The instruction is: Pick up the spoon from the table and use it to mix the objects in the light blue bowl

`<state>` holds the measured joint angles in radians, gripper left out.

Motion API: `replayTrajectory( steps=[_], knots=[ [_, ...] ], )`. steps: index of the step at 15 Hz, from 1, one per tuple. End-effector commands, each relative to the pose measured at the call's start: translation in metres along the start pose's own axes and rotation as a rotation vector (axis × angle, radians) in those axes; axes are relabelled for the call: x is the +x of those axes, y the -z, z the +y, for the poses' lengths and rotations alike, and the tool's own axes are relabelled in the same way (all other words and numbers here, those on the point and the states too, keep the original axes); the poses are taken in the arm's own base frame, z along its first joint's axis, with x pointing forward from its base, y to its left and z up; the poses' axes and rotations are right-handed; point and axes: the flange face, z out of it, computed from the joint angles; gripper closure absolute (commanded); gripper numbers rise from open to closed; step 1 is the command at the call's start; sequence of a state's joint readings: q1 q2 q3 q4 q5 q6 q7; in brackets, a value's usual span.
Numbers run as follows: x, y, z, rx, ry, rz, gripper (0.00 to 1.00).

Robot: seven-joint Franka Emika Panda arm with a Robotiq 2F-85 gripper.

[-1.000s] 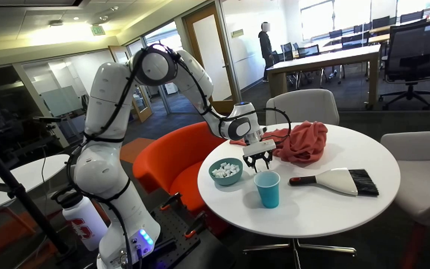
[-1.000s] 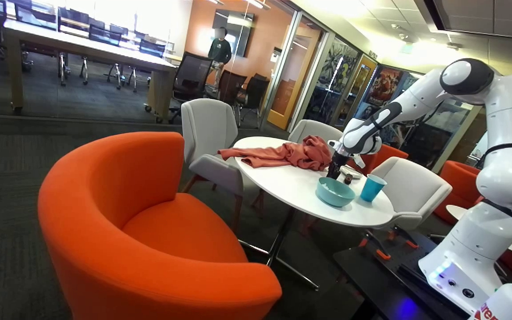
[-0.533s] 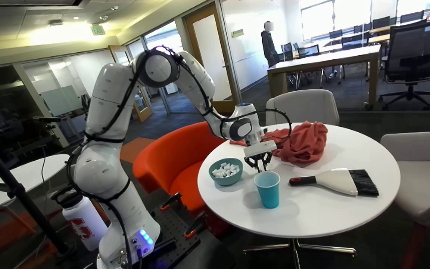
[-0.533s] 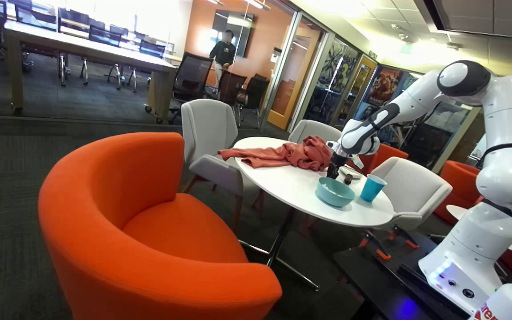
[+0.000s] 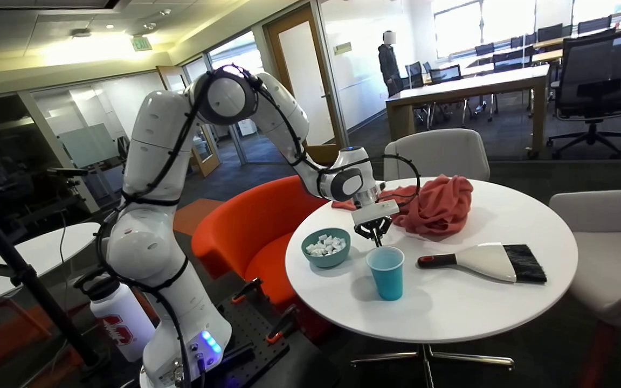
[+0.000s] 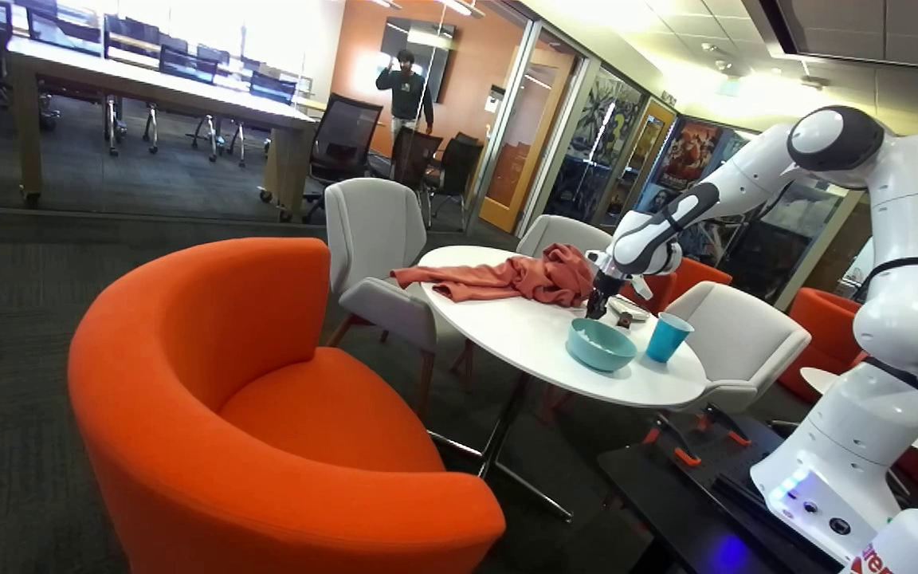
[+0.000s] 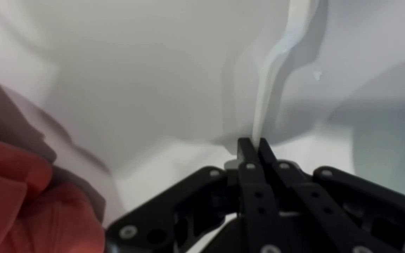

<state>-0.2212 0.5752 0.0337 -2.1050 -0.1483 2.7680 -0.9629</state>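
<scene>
Gripper (image 7: 255, 144): fingers spread a second ago, now clamped on spoon (image 7: 287, 41). Wrist view shows spoon running up between 12 and 1 o'clock, cloth (image 7: 51, 214) at 8; too small to make out in both exterior views. In an exterior view: gripper at 11 o'clock from cup (image 5: 388, 280), bowl (image 5: 328, 262) of pieces (image 5: 326, 247) near 9 o'clock edge of desk (image 5: 477, 312), bare desk between cup and 6 o'clock edge.

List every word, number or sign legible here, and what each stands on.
"EXIT", on the green ceiling sign in an exterior view.
"are", seemingly, in red on the white bottle in an exterior view; the rest cannot be made out.
Too small or blurred to read: the wall sign, any lettering on the red emblem or the reddish poster.
</scene>
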Motion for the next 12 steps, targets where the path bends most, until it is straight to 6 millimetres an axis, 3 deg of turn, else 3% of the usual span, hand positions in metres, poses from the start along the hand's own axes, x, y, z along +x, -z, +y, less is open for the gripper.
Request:
replayTrajectory(
  steps=[1, 7, 12],
  knots=[
    [-0.006, 0.049, -0.013, -0.043, 0.049, 0.054, 0.99],
    [-0.008, 0.113, -0.041, -0.168, 0.195, 0.25, 0.99],
    [0.034, 0.137, -0.047, -0.187, 0.319, 0.466, 0.99]
  ],
)
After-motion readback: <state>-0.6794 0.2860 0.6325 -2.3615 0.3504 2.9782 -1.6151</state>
